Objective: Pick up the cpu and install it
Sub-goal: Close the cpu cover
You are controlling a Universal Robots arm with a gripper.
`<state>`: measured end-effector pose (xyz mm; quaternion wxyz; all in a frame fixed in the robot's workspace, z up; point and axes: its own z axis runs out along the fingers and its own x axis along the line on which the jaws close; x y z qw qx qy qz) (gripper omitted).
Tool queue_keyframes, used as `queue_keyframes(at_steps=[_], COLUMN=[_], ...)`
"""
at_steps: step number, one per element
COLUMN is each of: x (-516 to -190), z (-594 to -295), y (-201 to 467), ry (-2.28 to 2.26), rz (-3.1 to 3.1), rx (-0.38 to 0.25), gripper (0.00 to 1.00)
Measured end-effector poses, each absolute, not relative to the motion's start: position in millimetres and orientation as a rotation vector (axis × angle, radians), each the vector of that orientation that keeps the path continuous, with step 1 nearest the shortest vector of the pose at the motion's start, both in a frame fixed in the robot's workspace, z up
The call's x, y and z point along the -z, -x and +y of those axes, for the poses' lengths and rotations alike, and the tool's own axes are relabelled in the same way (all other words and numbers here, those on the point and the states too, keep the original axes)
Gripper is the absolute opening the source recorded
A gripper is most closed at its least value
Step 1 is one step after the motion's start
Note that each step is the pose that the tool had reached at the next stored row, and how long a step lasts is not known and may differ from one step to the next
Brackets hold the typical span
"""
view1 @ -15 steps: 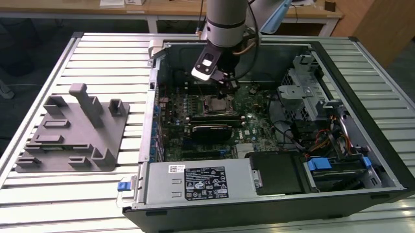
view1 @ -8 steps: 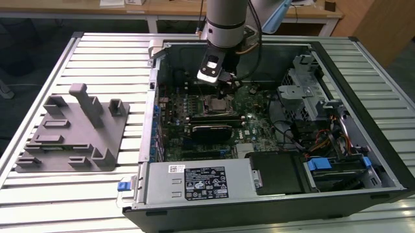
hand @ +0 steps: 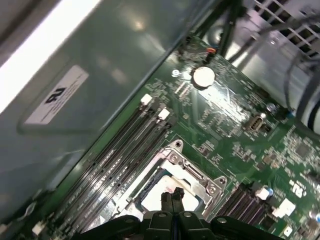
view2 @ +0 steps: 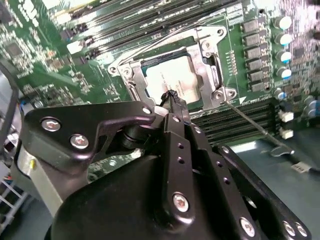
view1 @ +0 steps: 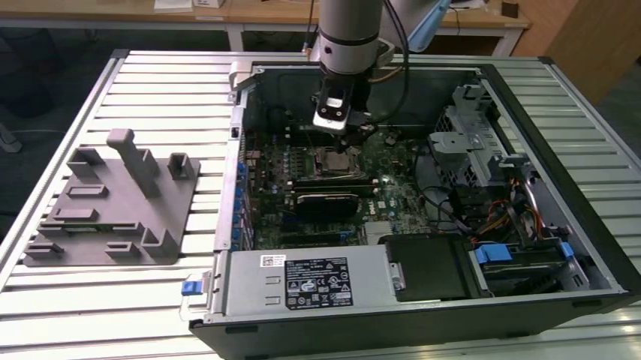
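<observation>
cpu (view2: 175,77) is sitting in the motherboard socket, pale lid up, inside the metal socket frame (view2: 210,50). It also shows in the first wrist view (hand: 156,194) and as a small pale square in the exterior view (view1: 335,160).

claw (view2: 172,97): fingers together, nothing pinched between them. The tips are right over the near edge of the cpu lid. Can't tell whether they touch it or hang just above. Same in the first wrist view (hand: 172,196). In the exterior view the claw (view1: 349,141) hangs inside the open PC case (view1: 401,326), above the socket.

The grey plastic tray (view1: 110,217) is on the slatted counter (view1: 150,90), at the exterior view's left and well apart from the case.

The thin socket lever (view2: 250,122) runs out from the frame corner over the RAM slots. Can't tell if it's latched.

Risks as I read them:
- Chip not fully seated or slightly skewed. Seating isn't checkable from these angles, and any downward load from the closed tips could then bend socket pins.
- Side motion with the tips on the lid could drag the cpu off its keys or scratch it.
- Tips are close to the frame edge, so a slanted move could catch the frame or lever.
- The RAM slots sit just beside the socket, so clearance is tight.
</observation>
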<state>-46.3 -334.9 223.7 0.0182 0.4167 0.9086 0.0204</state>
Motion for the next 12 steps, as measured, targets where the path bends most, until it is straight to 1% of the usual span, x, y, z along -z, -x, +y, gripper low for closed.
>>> queue_keyframes(at_steps=[12], x=[-222.7], z=[-334.9], y=[46.3], ry=[-0.979], rz=[2.951], rx=[-0.068], gripper=[0.11])
